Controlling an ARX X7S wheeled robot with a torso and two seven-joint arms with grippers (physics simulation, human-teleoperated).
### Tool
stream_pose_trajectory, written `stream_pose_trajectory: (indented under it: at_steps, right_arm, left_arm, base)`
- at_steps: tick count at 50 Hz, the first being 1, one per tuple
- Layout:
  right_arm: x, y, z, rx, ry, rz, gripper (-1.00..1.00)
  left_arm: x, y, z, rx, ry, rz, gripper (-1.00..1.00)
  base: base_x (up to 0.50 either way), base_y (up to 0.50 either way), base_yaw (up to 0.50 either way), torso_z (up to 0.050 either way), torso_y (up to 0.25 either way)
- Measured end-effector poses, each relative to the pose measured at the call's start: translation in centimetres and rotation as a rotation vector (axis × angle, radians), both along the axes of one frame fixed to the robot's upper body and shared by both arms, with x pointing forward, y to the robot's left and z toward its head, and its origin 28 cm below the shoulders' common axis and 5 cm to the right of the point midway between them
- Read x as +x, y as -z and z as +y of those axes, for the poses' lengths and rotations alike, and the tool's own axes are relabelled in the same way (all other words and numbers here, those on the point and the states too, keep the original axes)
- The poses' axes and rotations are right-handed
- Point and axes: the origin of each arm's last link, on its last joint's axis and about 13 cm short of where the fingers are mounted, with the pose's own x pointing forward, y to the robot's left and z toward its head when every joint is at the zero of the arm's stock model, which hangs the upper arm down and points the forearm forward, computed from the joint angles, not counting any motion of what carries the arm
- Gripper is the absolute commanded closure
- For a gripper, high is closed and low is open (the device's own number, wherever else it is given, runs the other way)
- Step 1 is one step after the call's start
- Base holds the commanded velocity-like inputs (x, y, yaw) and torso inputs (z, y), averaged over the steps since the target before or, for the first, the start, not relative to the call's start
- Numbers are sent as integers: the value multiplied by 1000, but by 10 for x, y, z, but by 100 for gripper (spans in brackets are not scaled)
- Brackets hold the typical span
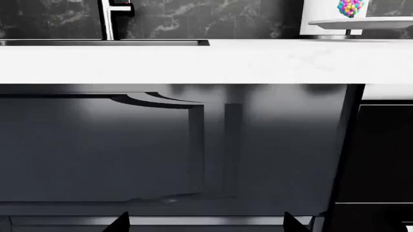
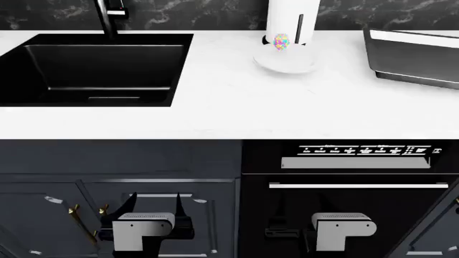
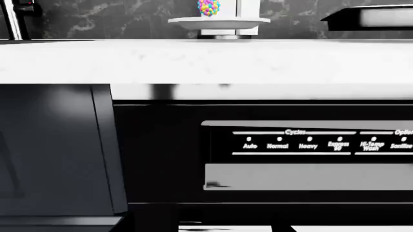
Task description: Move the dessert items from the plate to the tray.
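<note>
My left tool (image 2: 147, 228) and right tool (image 2: 343, 228) hang low in front of the cabinets, below the surface (image 2: 237, 107); from the head view I see only their pale housings and dark finger stubs, and I cannot tell whether either is released or clenched. Both carry nothing that I can see. The cupcake does not show in any view. The speckled egg-shaped sweet (image 2: 281, 41) sits on the white plate (image 2: 287, 63) at the back of the white surface, just in front of a tall white cylinder (image 2: 293, 19) whose top is cut off. The tray (image 2: 412, 59) lies to the right of the plate, well apart from it, and is cropped by the frame edge so only part of its dark floor and shiny rim shows. The black sink basin (image 2: 93, 67) is sunk in the surface at the left, with a dark faucet (image 2: 107, 19) behind it, against a dark marbled wall. Only the right wrist view lets me read the dishwasher panel (image 3: 310, 145): Auto, Normal, Heavy. The left wrist view faces a dark cabinet door (image 1: 161, 150), with the sweet just visible at its edge.
</note>
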Motion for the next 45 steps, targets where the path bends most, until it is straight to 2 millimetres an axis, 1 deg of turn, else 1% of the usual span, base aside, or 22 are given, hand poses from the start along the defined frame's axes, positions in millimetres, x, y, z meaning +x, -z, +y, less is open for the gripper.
stream_pose_trajectory:
  at_steps: [9,18,45]
  right_arm:
    - [0,0,0,-6,-1,5,-100]
    - [0,-5,0,-20,-2,2,-100]
    - [-1,-17,-1,-55,-7,-13,-100]
  left_arm:
    - [0,0,0,-4,-2,5,-100]
    - [0,-2,1,-8,-4,11,-100]
    - [-5,-12,1,7,4,-18,-100]
  base:
    - [0,0,0,0,0]
    - [0,0,0,0,0]
    - [0,0,0,50,0]
